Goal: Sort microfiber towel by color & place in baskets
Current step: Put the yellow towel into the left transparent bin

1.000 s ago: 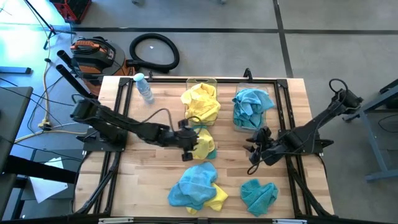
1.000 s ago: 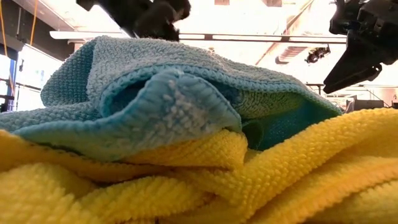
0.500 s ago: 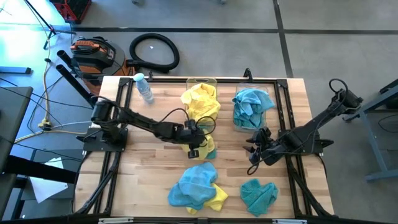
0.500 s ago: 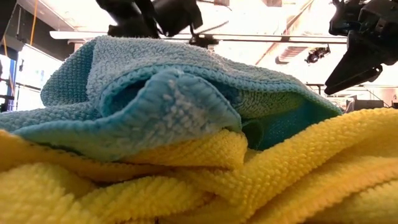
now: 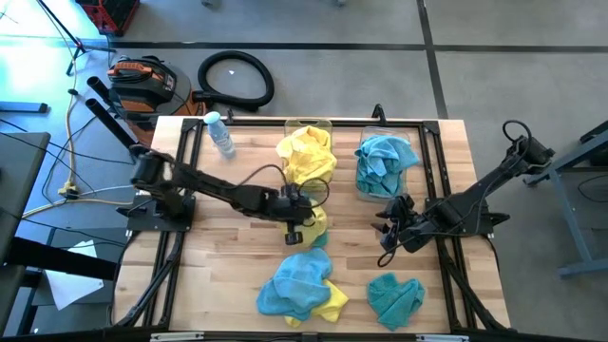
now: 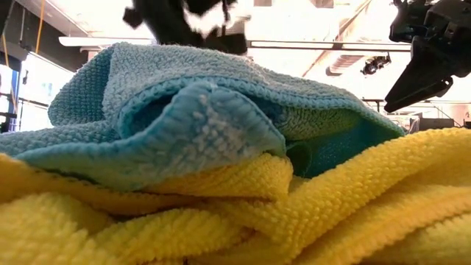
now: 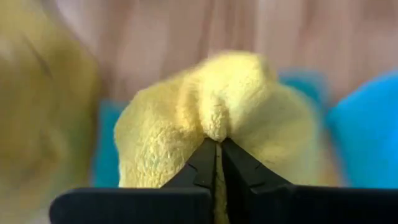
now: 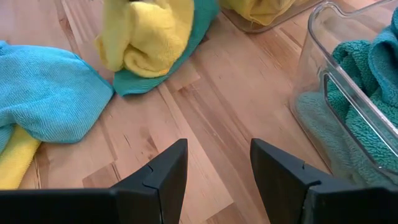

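A yellow microfiber towel point(image 5: 315, 220) lies bunched on a teal one point(image 5: 323, 235) at the table's middle. My left gripper point(image 5: 300, 230) is shut on the yellow towel point(image 7: 211, 106). The far left basket point(image 5: 306, 125) holds yellow towels and the far right basket point(image 5: 410, 152) holds teal ones. A blue towel point(image 5: 296, 280) lies over a yellow one point(image 5: 332, 302) near the front edge, filling the low view point(image 6: 191, 110). A teal towel point(image 5: 395, 296) lies to its right. My right gripper point(image 5: 385, 235) hangs open over bare wood point(image 8: 217, 163). My left gripper pinches a raised fold point(image 7: 216, 127) of the yellow towel between its two fingertips point(image 7: 205, 158). The fingers slant down at it from the table's left. The rest of the towel still lies on the teal towel under it.
A clear bottle with a blue cap point(image 5: 220, 135) lies at the far left of the table. Black rails point(image 5: 180, 190) run along the table's left and right sides. Bare wood point(image 5: 237, 266) lies left of the front pile and between the two arms.
My left gripper has gone down and toward the table's right, onto the yellow towel in the middle, and has shut on a fold of it. The other towels lie as before.
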You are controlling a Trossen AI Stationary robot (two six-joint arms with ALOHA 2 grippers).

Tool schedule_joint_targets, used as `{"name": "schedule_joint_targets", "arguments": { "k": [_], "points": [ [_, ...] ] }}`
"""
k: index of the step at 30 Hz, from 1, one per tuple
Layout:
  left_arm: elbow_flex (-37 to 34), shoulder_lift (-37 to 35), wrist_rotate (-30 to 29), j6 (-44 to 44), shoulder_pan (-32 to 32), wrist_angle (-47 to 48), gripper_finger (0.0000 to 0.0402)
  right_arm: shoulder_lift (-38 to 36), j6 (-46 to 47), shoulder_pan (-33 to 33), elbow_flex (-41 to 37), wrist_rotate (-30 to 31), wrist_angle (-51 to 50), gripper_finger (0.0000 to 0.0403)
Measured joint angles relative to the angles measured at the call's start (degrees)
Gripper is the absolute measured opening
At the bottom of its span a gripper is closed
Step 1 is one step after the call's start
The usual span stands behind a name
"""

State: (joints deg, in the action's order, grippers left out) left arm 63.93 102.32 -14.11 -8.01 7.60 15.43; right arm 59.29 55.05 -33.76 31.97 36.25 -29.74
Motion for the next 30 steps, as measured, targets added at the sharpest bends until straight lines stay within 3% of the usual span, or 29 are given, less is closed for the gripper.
{"name": "schedule_joint_targets", "arguments": {
  "k": [9, 12, 15, 19, 23, 26, 30],
  "points": [
    [6.04, -16.73, -10.73, 12.9, 1.07, 2.51, 0.0001, 0.02, -0.02, 0.0, 0.07, 0.28, -0.9, 0.0171],
    [8.44, -19.81, -14.77, 18.29, -0.85, 2.26, 0.0001, 0.02, -0.02, 0.0, 0.07, 0.33, -0.88, 0.0171],
    [12.15, -20.78, -15.14, 22.2, -4.65, 0.73, 0.0, 0.02, -0.05, 0.0, 0.07, 0.35, -0.98, 0.0171],
    [16.84, -20.13, -9.94, 21.66, -10.55, 0.89, 0.0, 0.02, -0.05, 0.0, 0.07, 0.35, -1.25, 0.0171],
    [17.61, -20.04, 3.12, 10.79, -13.73, 1.93, 0.0, 0.02, -0.05, 0.0, 0.07, 0.37, -1.25, 0.0171],
    [17.64, -20.04, 8.65, 7.03, -12.5, 4.68, 0.0, 0.02, -0.05, 0.0, 0.07, 0.36, -1.27, 0.0171],
    [17.01, -19.78, 9.14, 5.53, -6.84, 5.69, 0.0, 0.02, -0.04, 0.0, 0.07, 0.36, -1.27, 0.0171]
  ]
}}
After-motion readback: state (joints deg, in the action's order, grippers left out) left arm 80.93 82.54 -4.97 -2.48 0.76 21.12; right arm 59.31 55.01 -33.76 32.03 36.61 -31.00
